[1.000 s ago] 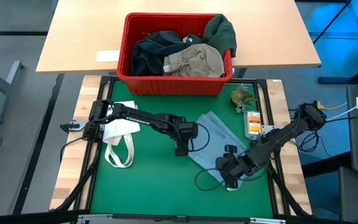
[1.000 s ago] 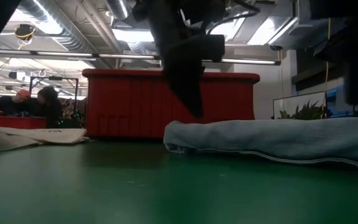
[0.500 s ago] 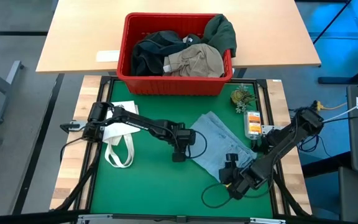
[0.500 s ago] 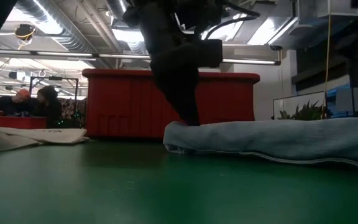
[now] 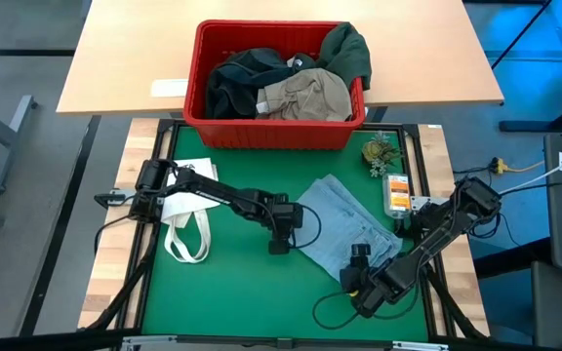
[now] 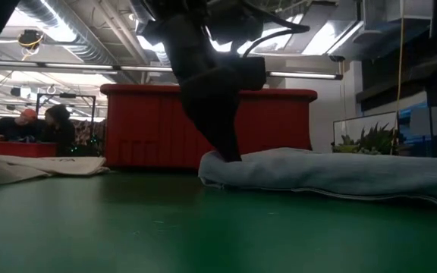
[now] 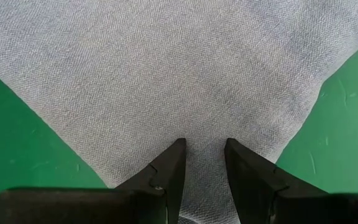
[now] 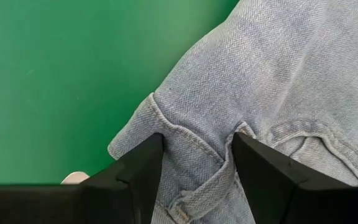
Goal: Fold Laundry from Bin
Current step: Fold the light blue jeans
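Both tools have dropped onto the jeans since a second ago: left tool and right tool each straddle denim, open and not yet pinching. From this, gripping to fold looks next, while the bin is full of laundry.

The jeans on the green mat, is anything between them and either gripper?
Nothing visible. The left gripper is down on one corner of the jeans, fingers apart over bare denim. The right gripper straddles the waistband end. The tote bag lies off to the side.

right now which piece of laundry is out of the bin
The light blue jeans: they lie flat on the green mat, while the dark and khaki pieces sit in the red bin.
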Robot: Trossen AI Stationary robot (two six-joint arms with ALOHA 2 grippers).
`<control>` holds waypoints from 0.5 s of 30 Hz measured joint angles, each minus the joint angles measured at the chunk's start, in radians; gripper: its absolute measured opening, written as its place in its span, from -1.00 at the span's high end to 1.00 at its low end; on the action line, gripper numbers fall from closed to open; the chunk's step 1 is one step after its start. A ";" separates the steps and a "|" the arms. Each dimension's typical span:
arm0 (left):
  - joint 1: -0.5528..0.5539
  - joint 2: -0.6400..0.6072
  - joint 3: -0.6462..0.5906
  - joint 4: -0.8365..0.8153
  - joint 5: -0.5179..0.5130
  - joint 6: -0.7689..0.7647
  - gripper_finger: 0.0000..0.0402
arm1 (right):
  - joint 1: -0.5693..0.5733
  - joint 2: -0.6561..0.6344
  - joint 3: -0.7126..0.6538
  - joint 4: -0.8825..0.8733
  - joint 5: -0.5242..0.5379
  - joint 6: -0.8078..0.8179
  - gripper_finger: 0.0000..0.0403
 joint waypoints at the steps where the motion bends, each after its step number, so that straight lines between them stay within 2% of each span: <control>1: 0.002 0.000 0.000 0.000 0.002 0.000 0.45 | 0.000 0.000 0.000 0.000 -0.002 0.000 0.01; 8: 0.002 0.002 0.010 -0.011 0.001 0.000 0.45 | -0.001 -0.015 0.007 0.001 -0.012 -0.005 0.01; 15: -0.003 -0.005 0.116 -0.105 -0.012 0.005 0.45 | -0.001 -0.048 0.100 -0.092 -0.031 -0.006 0.01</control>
